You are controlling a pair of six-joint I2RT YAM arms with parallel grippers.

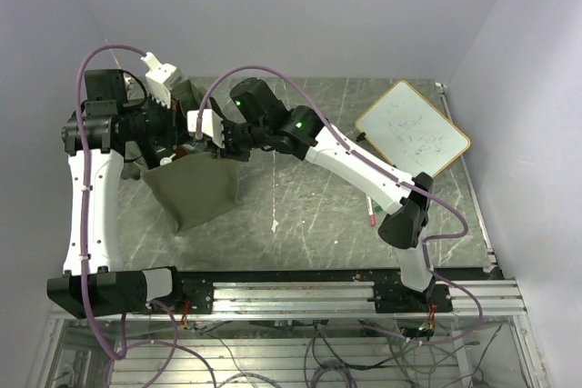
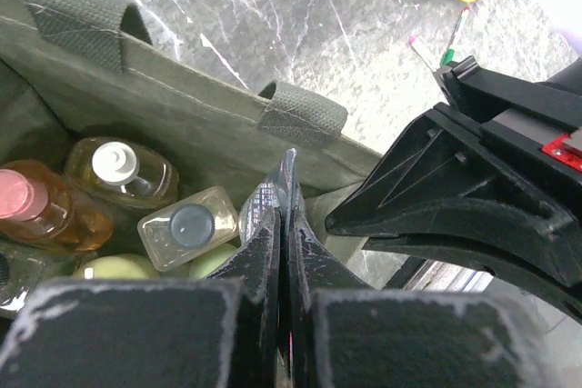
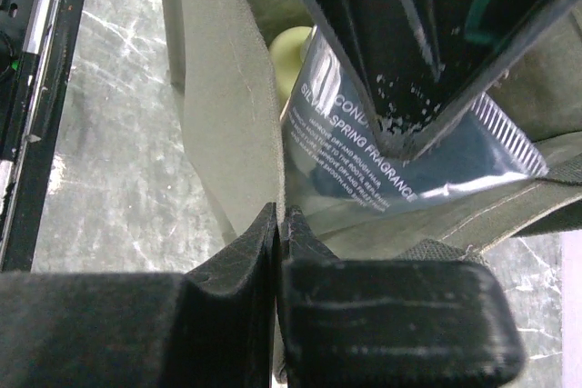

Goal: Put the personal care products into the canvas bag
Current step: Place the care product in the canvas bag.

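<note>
The left arm (image 1: 88, 193) reaches over the canvas bag (image 1: 202, 193), its jaws pressed together on the crimped end of a silvery conditioner tube (image 3: 364, 152). The tube hangs from that pinch with its long axis running down and slightly aslant into the bag's open mouth, so the bag lies straight below the jaws. The right arm (image 1: 355, 156) comes in just beside it, its jaws pinching the fabric of the bag's rim and holding the mouth open. The left arm is the one that counts here: from the look of it, all it needs is to spread its jaws, perhaps after easing a little lower

Inside the bag I count six bottles, standing close together:
- an orange bottle (image 2: 41, 215)
- an amber bottle (image 2: 136, 179) with a white cap
- two clear bottles (image 2: 186, 229) with dark caps
- a pale yellow-green bottle (image 2: 118, 267)
- a light green bottle (image 2: 215, 259)

There is one tube and one bag. Out on the tabletop, well apart from the bag, lie two marker pens (image 2: 452, 43) and one whiteboard (image 1: 412, 129)
</note>
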